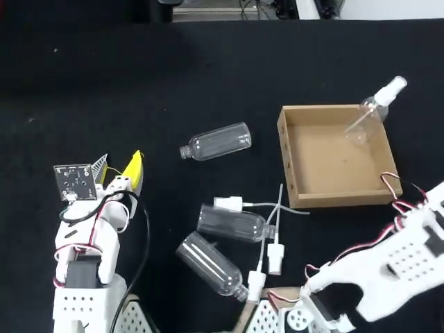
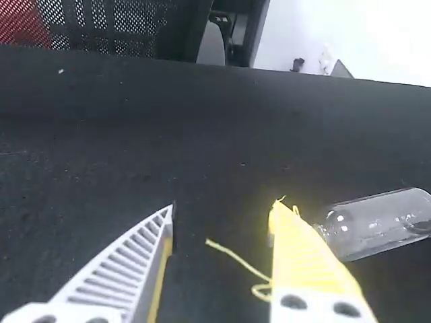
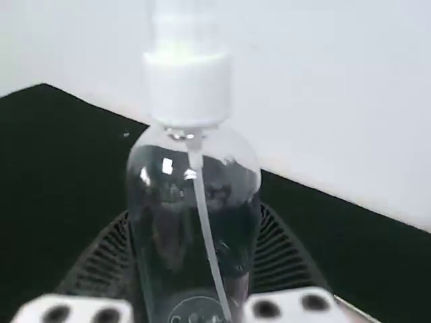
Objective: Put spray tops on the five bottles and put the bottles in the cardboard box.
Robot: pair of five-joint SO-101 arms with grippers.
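Clear plastic is gripped between the dark fingers (image 3: pixel 94 269) of the right gripper (image 3: pixel 195 225): a capped bottle (image 3: pixel 168 195), clamped low on its body, with the top (image 3: pixel 187 77) standing beyond the fingertips. The wall is smooth and round, so the bottle could be let slip or be twisted in the grasp while it is carried to the box (image 1: pixel 340 199). If it is released too high, it may be bounced off the rim. If it is released too near the boxed bottle (image 1: pixel 366 119), which leans with its top over the rim, that one may be tipped out. Whether the held top is screwed fully home cannot be told, and a loose one could be shed.

The left gripper (image 2: pixel 223 210) is part open, with nothing in it. A bare bottle (image 2: pixel 374 222) lies just outside the yellow finger (image 2: pixel 303 259), not between the fingers, and could be sent rolling if brushed. Two more bare bottles (image 1: pixel 232 223) (image 1: pixel 211 262) and three loose tops (image 1: pixel 275 257) lie well apart from those fingers. Their thin tubes cross, so one top may be dragged when another is lifted.
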